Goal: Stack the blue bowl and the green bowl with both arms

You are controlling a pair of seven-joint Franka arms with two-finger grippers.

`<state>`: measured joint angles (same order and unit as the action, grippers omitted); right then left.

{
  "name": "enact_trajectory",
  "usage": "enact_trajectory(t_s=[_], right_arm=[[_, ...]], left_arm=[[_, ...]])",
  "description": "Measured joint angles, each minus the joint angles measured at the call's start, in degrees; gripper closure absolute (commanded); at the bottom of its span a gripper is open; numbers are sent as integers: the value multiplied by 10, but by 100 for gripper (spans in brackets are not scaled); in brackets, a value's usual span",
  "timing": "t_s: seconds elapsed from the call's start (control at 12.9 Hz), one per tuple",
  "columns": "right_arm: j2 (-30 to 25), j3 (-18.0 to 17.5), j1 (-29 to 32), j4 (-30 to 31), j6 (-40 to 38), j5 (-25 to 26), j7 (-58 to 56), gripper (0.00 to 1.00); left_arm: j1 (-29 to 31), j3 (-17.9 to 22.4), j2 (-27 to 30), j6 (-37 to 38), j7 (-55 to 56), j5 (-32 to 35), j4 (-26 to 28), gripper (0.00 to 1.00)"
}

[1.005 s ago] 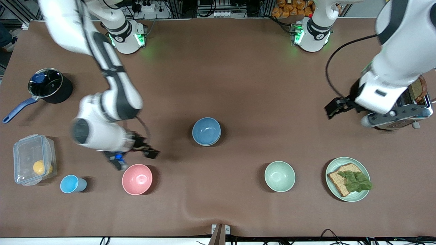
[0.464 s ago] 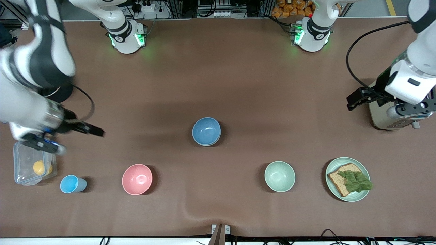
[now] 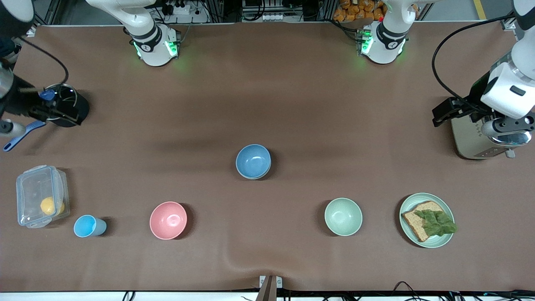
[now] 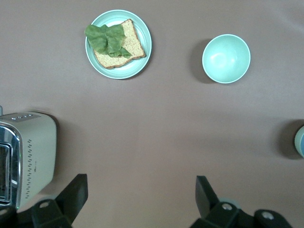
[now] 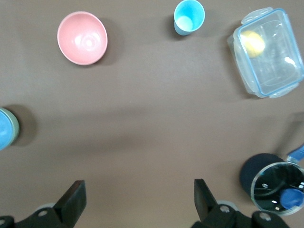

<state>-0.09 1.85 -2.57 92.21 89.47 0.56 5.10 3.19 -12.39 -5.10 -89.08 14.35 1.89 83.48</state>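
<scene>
Brown matting covers the table [image 3: 292,104], with both arm bases at the edge farthest from the front camera.

**Task items.** The blue bowl [image 3: 253,161] stands upright near the middle of the table, mouth facing up. It is round, so it has no long axis. It sits nested inside the green bowl [image 5: 17,129]. Only a thin sage-green rim of that bowl shows around the blue one, at the edge of the right wrist view. The two bowls form one stack.

**Arm pose.**
- The left arm reaches out over its own end of the table. The left gripper [image 4: 140,197] hangs in the air with its wrist camera looking straight down. It is just beside the toaster [image 3: 480,140]. Its jaws stand wide apart with nothing between them.
- The right arm is out at its own end of the table. The right gripper [image 5: 137,199] hangs above the saucepan [image 3: 62,104], also facing down. Its jaws are spread wide and hold nothing.

**Stack relative to the grippers.** The stack lies between the two grippers and well apart from both. Neither gripper touches it.

**Other items.** A pink bowl [image 3: 168,220], a pale mint bowl [image 3: 343,216], a light-blue cup [image 3: 87,225], a clear lidded box [image 3: 39,196] and a plate [image 3: 426,196] with bread and a leaf lie nearer the front camera than the stack.
</scene>
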Motion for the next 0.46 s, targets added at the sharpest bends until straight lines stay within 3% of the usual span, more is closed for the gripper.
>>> enact_trajectory(t_s=[0.46], right_arm=[[-6,-10,6,9,5,9,-14,0]], left_arm=[[7,0,13,28,-10,0,1,0]])
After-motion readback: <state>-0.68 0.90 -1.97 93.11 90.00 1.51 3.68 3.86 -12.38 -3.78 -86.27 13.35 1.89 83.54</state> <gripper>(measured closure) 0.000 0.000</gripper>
